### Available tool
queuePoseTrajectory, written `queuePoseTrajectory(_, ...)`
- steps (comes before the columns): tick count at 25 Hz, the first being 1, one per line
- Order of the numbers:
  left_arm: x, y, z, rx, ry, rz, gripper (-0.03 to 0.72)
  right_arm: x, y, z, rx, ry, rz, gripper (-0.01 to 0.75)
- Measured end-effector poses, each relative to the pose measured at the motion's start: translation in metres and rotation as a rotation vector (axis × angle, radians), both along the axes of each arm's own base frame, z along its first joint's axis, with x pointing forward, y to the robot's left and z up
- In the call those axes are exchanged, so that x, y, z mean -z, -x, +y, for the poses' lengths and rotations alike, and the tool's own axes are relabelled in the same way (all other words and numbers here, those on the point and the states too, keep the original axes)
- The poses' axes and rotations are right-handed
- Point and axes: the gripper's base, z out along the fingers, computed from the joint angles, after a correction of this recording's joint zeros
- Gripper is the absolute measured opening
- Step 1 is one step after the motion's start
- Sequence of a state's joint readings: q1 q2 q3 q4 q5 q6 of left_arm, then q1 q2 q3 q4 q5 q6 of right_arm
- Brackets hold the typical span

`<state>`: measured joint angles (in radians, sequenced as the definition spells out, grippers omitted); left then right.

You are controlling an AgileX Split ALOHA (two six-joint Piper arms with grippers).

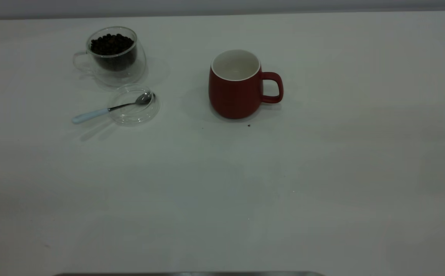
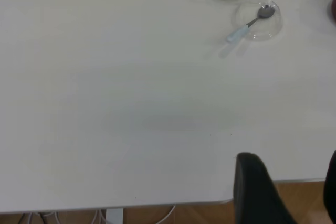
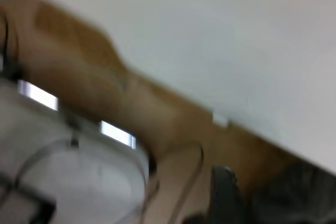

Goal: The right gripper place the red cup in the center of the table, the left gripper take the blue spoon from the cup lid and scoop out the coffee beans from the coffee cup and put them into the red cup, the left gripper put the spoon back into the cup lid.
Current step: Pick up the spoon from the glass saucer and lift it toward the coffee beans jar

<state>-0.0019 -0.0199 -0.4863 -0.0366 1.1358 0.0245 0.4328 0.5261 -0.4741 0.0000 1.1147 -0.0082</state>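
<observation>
Two vessels are seen on the table (image 1: 322, 184), and neither gripper is near them. The red cup (image 1: 236, 94) is set upright about midway between the left and right edges, closer to the far edge than to the near one as the exterior view shows them. Its handle is turned toward the right edge and its white inside is shown bare. A small dark speck (image 1: 249, 125) is seen on the tabletop just beside its base.

The coffee cup (image 1: 113, 55) is placed toward the far-left corner, well apart from the red cup, with its glass handle turned to the left edge. It is filled with the coffee beans (image 1: 111, 44) up to near the rim. The cup lid (image 1: 145, 115) is laid flat just beside it, on the side of the near edge. The blue spoon (image 1: 107, 109) is rested across the lid: its metal bowl is held inside the rim, and its pale handle is stretched out over the rim toward the left edge, its end raised above the table.

The left gripper (image 2: 291, 174) is held partly open and empty over an edge of the tabletop, far from the lid and spoon. The right gripper (image 3: 247, 198) is kept beyond a table edge, over the floor; whether it is spread or closed cannot be told.
</observation>
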Motion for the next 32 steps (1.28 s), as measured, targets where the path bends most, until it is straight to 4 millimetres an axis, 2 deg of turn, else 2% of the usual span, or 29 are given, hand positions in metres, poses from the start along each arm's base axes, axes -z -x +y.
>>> queuePoseTrajectory(7,0.000,0.000,0.000,0.000,0.000,0.000,0.379,-0.012,0.031,-0.023,0.251,-0.084,-0.265,0.550)
queuePoseTrajectory(14,0.000,0.000,0.000,0.000,0.000,0.000,0.379,-0.015,0.066,-0.029,0.283,-0.147,-0.494,0.550)
queuePoseTrajectory(32,0.000,0.000,0.000,-0.001,0.002,0.000,0.379,-0.014,0.068,-0.029,0.285,-0.150,-0.505,0.550)
